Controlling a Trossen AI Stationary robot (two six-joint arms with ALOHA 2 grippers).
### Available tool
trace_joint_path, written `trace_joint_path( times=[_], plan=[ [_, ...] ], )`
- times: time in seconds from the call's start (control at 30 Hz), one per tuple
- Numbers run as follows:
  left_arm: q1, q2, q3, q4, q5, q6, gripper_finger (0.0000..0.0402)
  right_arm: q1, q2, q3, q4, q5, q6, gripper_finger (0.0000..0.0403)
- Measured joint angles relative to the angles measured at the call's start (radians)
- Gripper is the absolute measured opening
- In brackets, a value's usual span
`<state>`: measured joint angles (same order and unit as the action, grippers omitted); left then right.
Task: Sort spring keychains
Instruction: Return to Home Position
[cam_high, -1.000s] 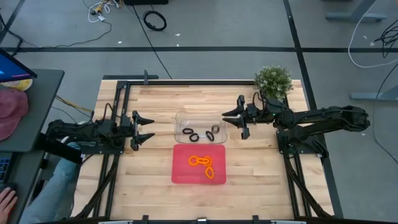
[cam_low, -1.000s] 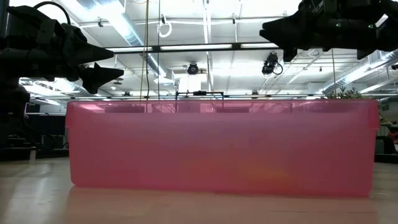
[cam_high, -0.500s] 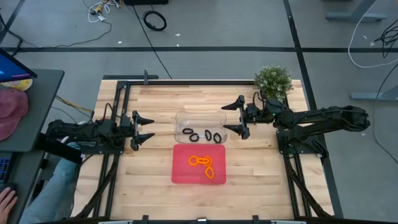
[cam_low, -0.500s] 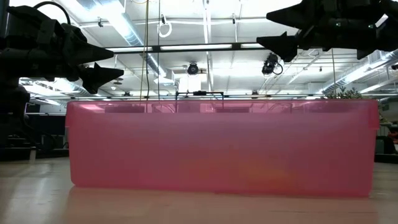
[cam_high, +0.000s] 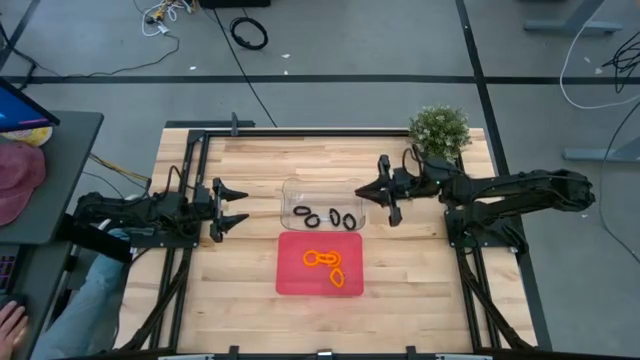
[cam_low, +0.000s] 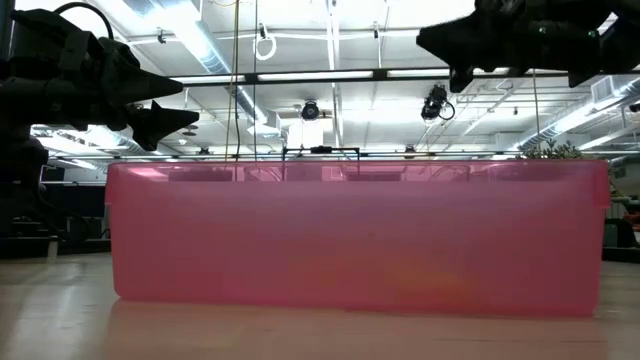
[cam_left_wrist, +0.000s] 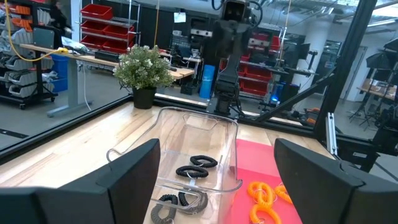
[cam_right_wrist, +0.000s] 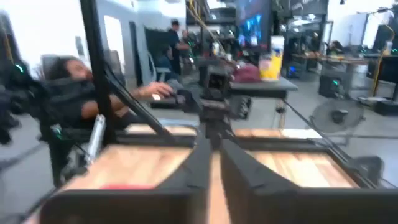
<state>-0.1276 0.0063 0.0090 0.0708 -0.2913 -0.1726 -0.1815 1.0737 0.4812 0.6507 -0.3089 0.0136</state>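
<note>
Several black spring keychains (cam_high: 325, 217) lie in a clear tray (cam_high: 292, 187) at mid-table; they also show in the left wrist view (cam_left_wrist: 193, 168). Orange spring keychains (cam_high: 328, 264) lie in the red tray (cam_high: 290, 280) nearer the front edge (cam_left_wrist: 264, 198). My right gripper (cam_high: 360, 191) hangs above the clear tray's right end, shut and holding nothing (cam_right_wrist: 214, 155). My left gripper (cam_high: 243, 206) waits open, left of the clear tray (cam_left_wrist: 217, 155). In the low view the red tray's wall (cam_low: 360, 235) hides every keychain.
A potted plant (cam_high: 440, 130) stands at the table's far right corner, behind my right arm. Black frame rails (cam_high: 195, 160) run along the left and right sides. Bare wood lies on either side of the two trays. A person sits beyond the table's left edge (cam_high: 90, 300).
My right gripper opened wide above the clear tray's right end half a second ago, then shut again without taking anything. It stayed over the same spot. My left arm kept still.
</note>
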Motion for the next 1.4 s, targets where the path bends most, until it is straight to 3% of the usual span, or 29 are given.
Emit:
trace_joint_path(
  times=[0.2, 0.27, 0.33, 0.4, 0.47, 0.57, 0.67, 0.73, 0.77, 0.83, 0.9, 0.93, 1.0, 1.2, 1.23, 1.3, 1.37, 1.4],
  plan=[
    [0.0, 0.0, 0.0, 0.0, 0.0, 0.0, 0.0321, 0.009, 0.0, 0.0, 0.029, -0.016, 0.021, 0.0197],
    [0.0, 0.0, 0.0, 0.0, 0.0, 0.0, 0.0321, 0.01, 0.0, 0.001, 0.002, -0.01, 0.067, 0.0219],
    [0.0, 0.0, 0.0, 0.0, 0.0, 0.0, 0.0321, 0.01, 0.001, 0.005, -0.023, 0.001, 0.075, 0.0166],
    [0.0, 0.0, 0.0, 0.0, 0.0, 0.0, 0.0321, 0.016, -0.001, 0.008, -0.017, -0.013, -0.025, 0.0058],
    [0.0, 0.0, 0.0, 0.0, 0.0, 0.0, 0.0321, 0.028, -0.003, 0.008, -0.007, -0.023, -0.05, 0.0028],
    [0.0, 0.0, 0.0, 0.0, 0.0, 0.0, 0.0321, 0.028, -0.003, 0.008, 0.013, -0.066, 0.007, 0.0081],
    [0.0, 0.0, 0.0, 0.0, 0.0, 0.0, 0.0321, 0.028, -0.007, 0.008, 0.024, -0.09, 0.029, 0.017],
    [0.0, 0.0, 0.0, 0.0, 0.0, 0.0, 0.0321, 0.029, -0.008, 0.008, 0.029, -0.07, 0.048, 0.0223],
    [0.0, 0.0, 0.0, 0.0, 0.0, 0.0, 0.0321, 0.029, -0.008, 0.011, 0.014, -0.046, 0.077, 0.0229],
    [0.0, 0.0, 0.0, 0.0, 0.0, 0.0, 0.0321, 0.027, -0.008, 0.024, -0.049, -0.024, 0.094, 0.0178],
    [0.0, 0.0, 0.0, 0.0, 0.0, 0.0, 0.0321, 0.033, -0.008, 0.03, -0.068, -0.031, -0.022, 0.0068],
    [0.0, 0.0, 0.0, 0.0, 0.0, 0.0, 0.0321, 0.038, -0.009, 0.03, -0.066, -0.032, -0.056, 0.0035],
    [0.0, 0.0, 0.0, 0.0, 0.0, 0.0, 0.0321, 0.043, -0.009, 0.03, -0.052, -0.032, -0.018, 0.0036],
    [0.0, 0.0, 0.0, 0.0, 0.0, 0.0, 0.0321, 0.035, -0.013, 0.031, -0.046, -0.011, 0.022, 0.018],
    [0.0, 0.0, 0.0, 0.001, 0.0, 0.0, 0.0321, 0.036, -0.014, 0.031, -0.05, 0.001, 0.04, 0.0188],
    [0.0, 0.0, 0.0, 0.001, 0.0, 0.0, 0.0321, 0.035, -0.018, 0.031, -0.063, 0.016, 0.064, 0.0149],
    [0.0, 0.0, 0.0, 0.001, 0.0, 0.0, 0.0321, 0.045, -0.027, 0.031, -0.07, 0.013, -0.031, 0.0053],
    [0.0, 0.0, 0.0, 0.001, 0.0, 0.0, 0.0321, 0.055, -0.034, 0.031, -0.08, 0.022, -0.073, 0.0028]
  ],
)
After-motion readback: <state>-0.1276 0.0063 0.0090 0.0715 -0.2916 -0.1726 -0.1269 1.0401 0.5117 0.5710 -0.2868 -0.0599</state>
